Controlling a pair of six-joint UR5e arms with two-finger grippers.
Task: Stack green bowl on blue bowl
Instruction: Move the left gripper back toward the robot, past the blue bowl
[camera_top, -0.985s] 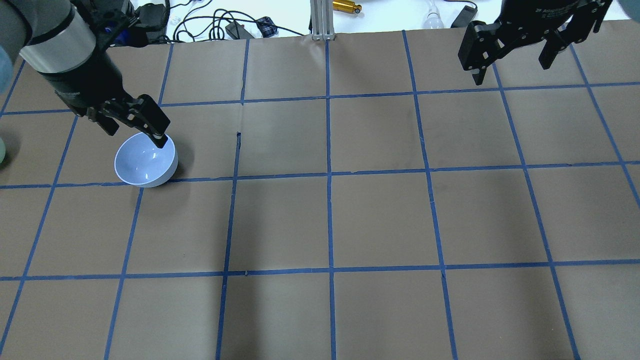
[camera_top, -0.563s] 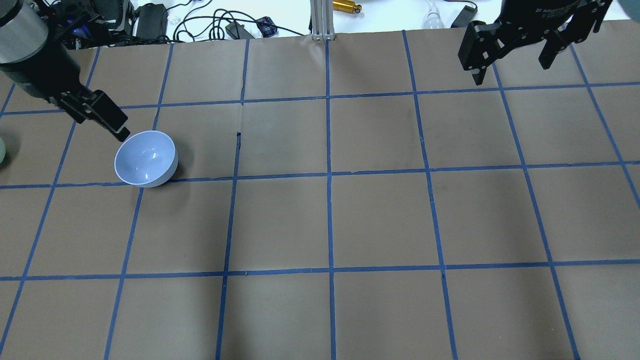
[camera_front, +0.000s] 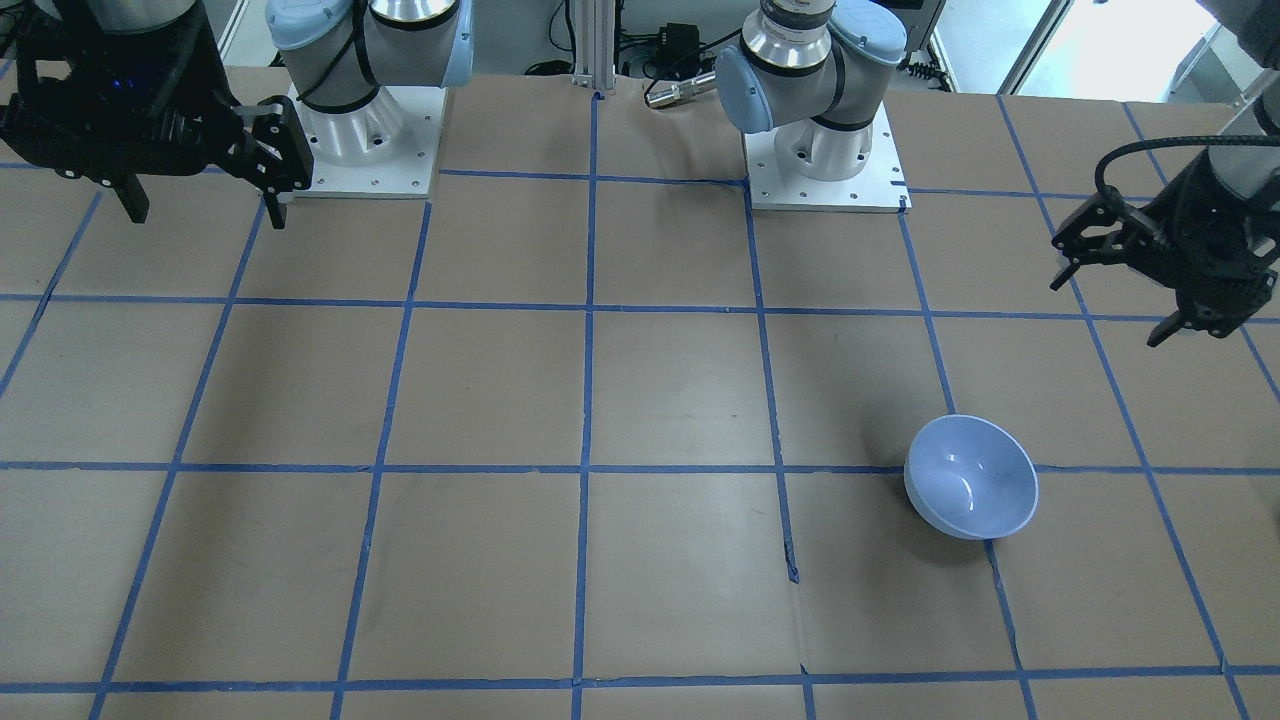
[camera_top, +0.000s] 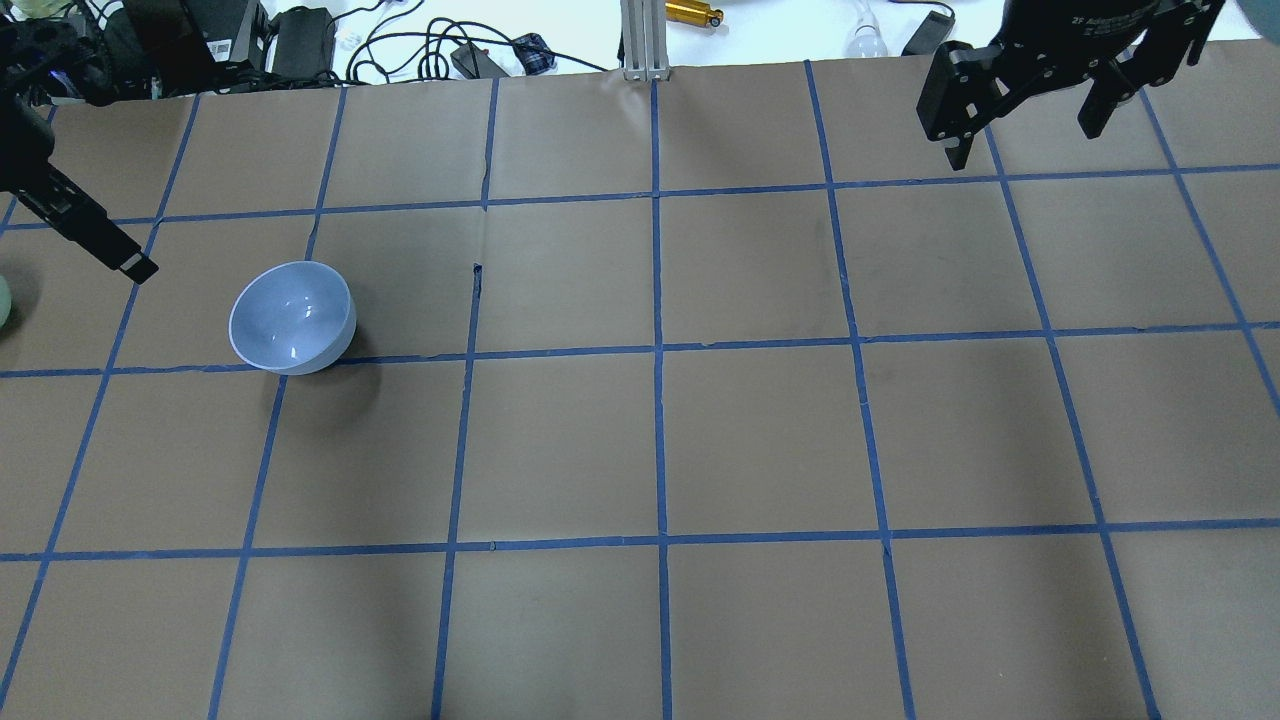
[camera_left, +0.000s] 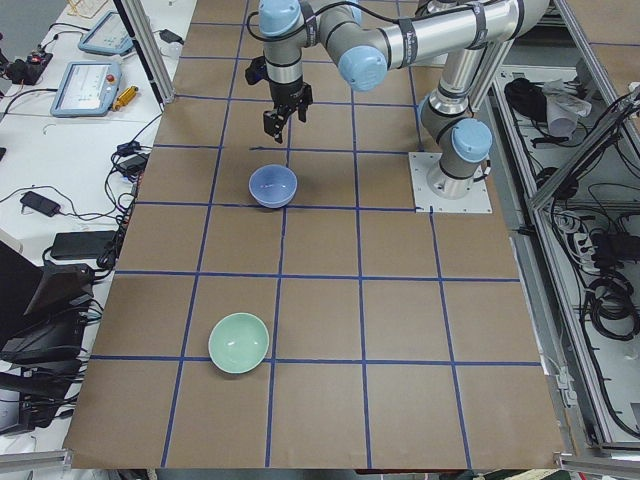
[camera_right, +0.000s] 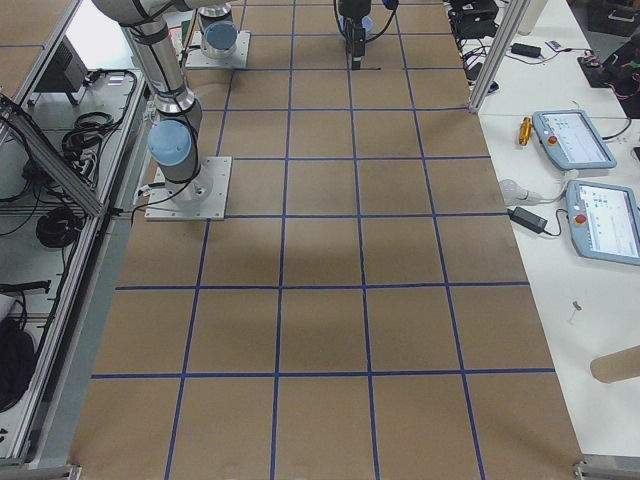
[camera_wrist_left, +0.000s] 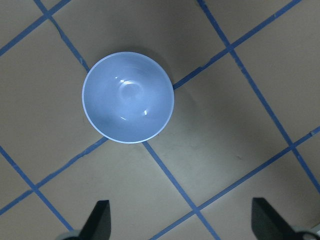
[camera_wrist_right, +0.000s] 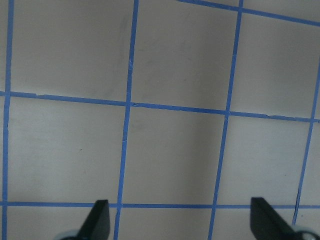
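Observation:
The blue bowl (camera_top: 292, 318) stands upright and empty on the table's left half; it also shows in the front view (camera_front: 970, 478), the left side view (camera_left: 273, 186) and the left wrist view (camera_wrist_left: 128, 97). The green bowl (camera_left: 239, 343) stands upright further to my left, about two grid squares from the blue bowl; in the overhead view only a sliver of it (camera_top: 3, 300) shows at the left edge. My left gripper (camera_front: 1112, 305) is open and empty, raised well above the table between the two bowls. My right gripper (camera_top: 1022, 145) is open and empty, high at the right.
Brown paper with a blue tape grid (camera_top: 660, 350) covers the table. Cables and power bricks (camera_top: 300, 40) and an aluminium post (camera_top: 640, 40) lie along the far edge. The two arm bases (camera_front: 820, 150) stand at the robot's side. Teach pendants (camera_left: 85, 88) lie on a side table.
My left gripper has drawn away from the blue bowl's rim, going left at about the same height. The blue bowl has stayed in place. The right arm has not moved.

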